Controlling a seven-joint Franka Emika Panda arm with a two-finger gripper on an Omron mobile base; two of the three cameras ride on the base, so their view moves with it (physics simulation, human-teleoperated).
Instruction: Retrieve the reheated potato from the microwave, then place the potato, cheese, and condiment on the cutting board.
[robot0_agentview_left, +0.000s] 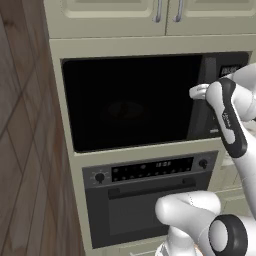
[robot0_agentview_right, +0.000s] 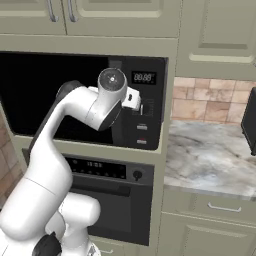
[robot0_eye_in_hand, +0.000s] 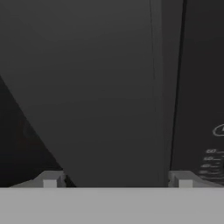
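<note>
Gripper (robot0_eye_in_hand: 117, 179) jaws spread wide, holding nothing, right up against the large built-in black microwave (robot0_agentview_left: 135, 100). Its wide dark glass door is closed.

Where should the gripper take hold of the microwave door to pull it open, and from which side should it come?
Probably along the microwave door's right edge, next to the control panel, coming straight in from the front. The door looks shut and flush; the hand view shows a vertical strip there running between the spread fingertips. The gripper already faces it, jaws apart.
</note>
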